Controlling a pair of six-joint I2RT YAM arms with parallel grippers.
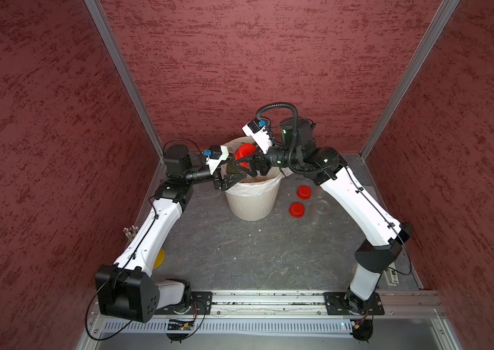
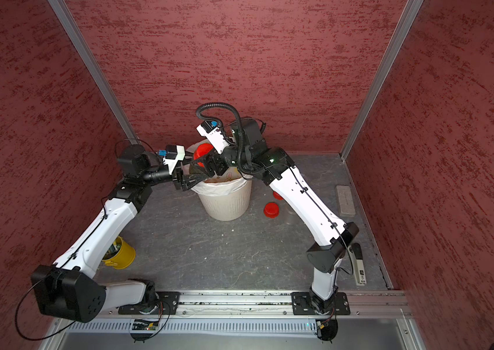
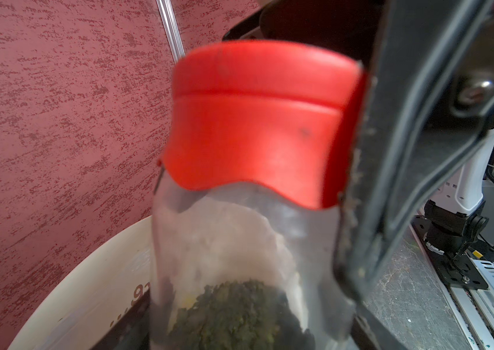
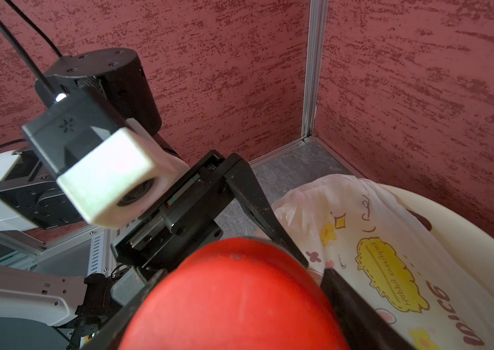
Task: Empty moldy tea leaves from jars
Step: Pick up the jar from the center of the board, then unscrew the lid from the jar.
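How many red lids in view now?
3. One red lid is on the jar held above the bin. Two lie loose on the table right of the bin: far lid, near lid. The right arm may hide others.

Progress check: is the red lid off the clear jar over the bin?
No, the round red screw lid caps the clear cylindrical jar.

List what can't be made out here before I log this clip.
- Inside the bin: both top views; left gripper, right gripper and held jar cover its mouth.
- How many clear jars are on the table: too faint in a top view.
- Whether the right gripper presses the red lid: right wrist view; lid blurred close up.
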